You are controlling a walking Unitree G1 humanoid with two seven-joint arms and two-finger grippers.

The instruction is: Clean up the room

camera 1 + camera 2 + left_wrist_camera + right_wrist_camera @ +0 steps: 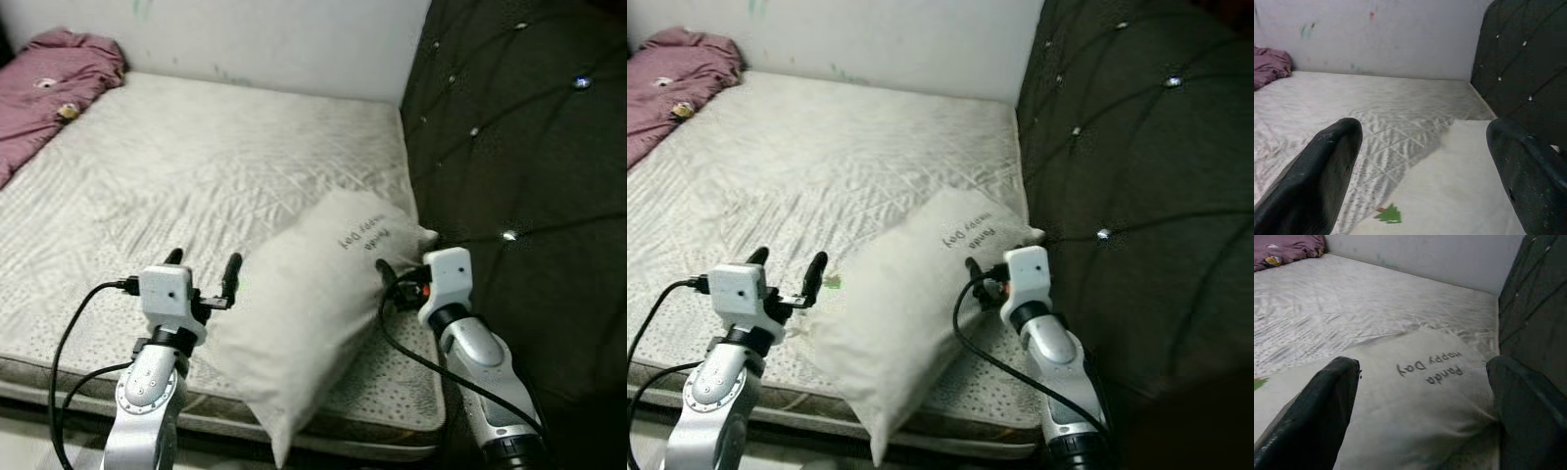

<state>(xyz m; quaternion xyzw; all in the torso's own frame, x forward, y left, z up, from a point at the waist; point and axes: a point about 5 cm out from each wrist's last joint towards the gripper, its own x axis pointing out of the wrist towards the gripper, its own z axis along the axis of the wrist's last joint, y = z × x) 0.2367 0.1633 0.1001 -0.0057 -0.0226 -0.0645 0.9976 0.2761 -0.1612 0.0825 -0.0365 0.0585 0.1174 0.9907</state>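
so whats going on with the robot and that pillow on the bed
The robot stands at the edge of a bed, with both arms raised toward a white pillow that lies across the near corner of the mattress, overhanging its edge. The left gripper is open beside the pillow's left side; the right gripper is open at its right end, near the dark tufted headboard. Neither has closed on it. A crumpled pink blanket lies at the far corner.

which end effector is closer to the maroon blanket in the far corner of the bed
Left. The left end effector sits open at the pillow's left edge, on the blanket's side of the bed. The right end effector is at the pillow's right edge, beside the dark headboard.
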